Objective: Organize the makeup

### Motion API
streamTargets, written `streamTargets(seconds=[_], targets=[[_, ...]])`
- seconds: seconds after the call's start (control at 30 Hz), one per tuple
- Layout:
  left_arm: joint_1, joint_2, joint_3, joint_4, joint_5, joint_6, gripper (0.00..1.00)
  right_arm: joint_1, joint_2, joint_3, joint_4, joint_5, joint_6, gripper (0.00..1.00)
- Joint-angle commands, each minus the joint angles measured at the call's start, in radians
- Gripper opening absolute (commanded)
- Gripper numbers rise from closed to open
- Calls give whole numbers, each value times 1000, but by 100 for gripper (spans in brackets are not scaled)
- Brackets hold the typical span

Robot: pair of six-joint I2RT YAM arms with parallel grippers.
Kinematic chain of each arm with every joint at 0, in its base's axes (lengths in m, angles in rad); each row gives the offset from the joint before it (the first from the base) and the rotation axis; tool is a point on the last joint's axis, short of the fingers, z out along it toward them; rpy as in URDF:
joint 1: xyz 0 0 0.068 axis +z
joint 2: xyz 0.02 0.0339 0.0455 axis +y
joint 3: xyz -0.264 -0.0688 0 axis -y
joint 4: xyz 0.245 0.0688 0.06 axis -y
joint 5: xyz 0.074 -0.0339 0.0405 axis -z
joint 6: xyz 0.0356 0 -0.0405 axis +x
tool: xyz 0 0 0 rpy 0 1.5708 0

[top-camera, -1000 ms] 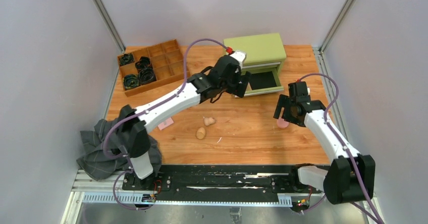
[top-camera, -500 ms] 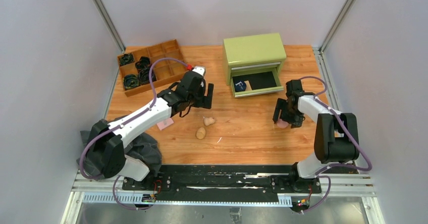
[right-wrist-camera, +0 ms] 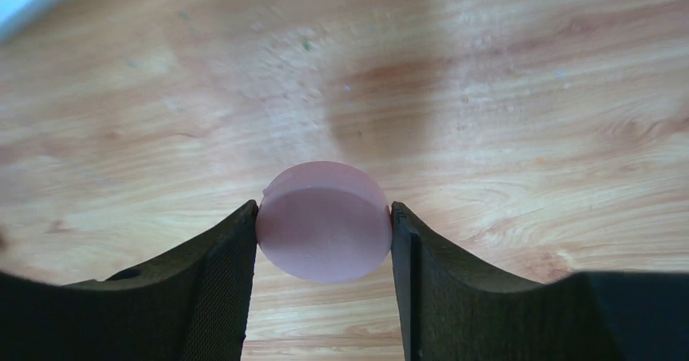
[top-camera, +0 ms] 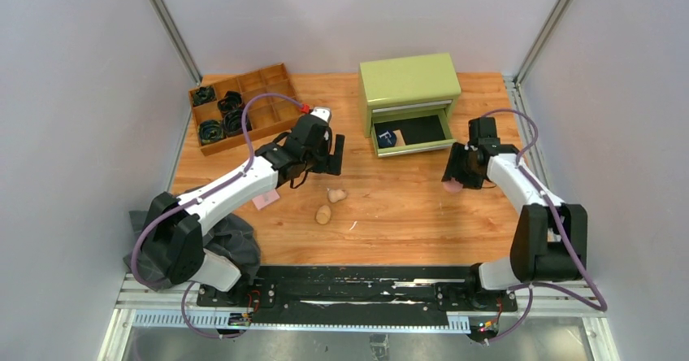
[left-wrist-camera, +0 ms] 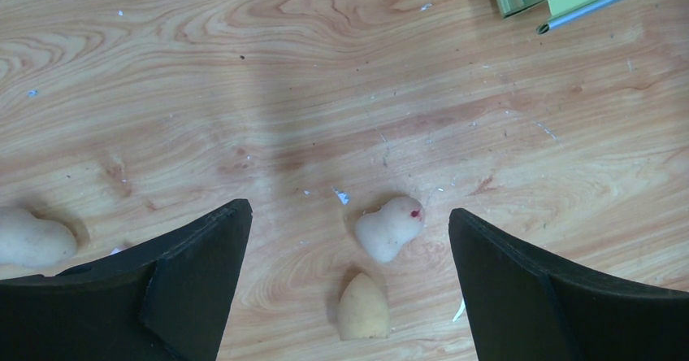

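My right gripper [top-camera: 452, 179] is shut on the pink round puff [right-wrist-camera: 323, 221], gripping its edges just above the table, right of the open drawer [top-camera: 413, 133]. The puff also shows in the top view [top-camera: 451, 187]. The dark compact marked "F" [top-camera: 387, 138] lies in the drawer's left end. My left gripper [top-camera: 331, 154] is open and empty, hovering above two beige sponges: a pale one [left-wrist-camera: 390, 227] and a tan one [left-wrist-camera: 363, 306]. A third pale sponge [left-wrist-camera: 31, 237] lies by the left finger. A pale pink square pad [top-camera: 266, 200] lies under my left arm.
The green drawer box [top-camera: 410, 79] stands at the back centre. A wooden divided tray [top-camera: 264, 93] at the back left holds black coiled bands [top-camera: 223, 117]. A dark grey cloth [top-camera: 158, 243] hangs over the near left edge.
My left gripper drew back from the drawer, leaving the compact inside, and now hovers over the sponges. My right gripper closed on the pink puff and moved it slightly toward the drawer.
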Motion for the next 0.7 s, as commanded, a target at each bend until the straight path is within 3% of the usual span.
streamTargets(seconds=[0.0, 0.17, 0.47, 0.67], targets=[[9, 5, 15, 18, -18, -5, 97, -11, -70, 101, -28, -39, 34, 38], [16, -21, 9, 9, -39, -1, 97, -10, -28, 225, 42, -31, 59, 41], [54, -71, -23, -22, -61, 2, 97, 6, 284, 522, 54, -42, 74, 42], [82, -84, -53, -5, -49, -7, 98, 21, 397, 577, 97, -29, 91, 47]])
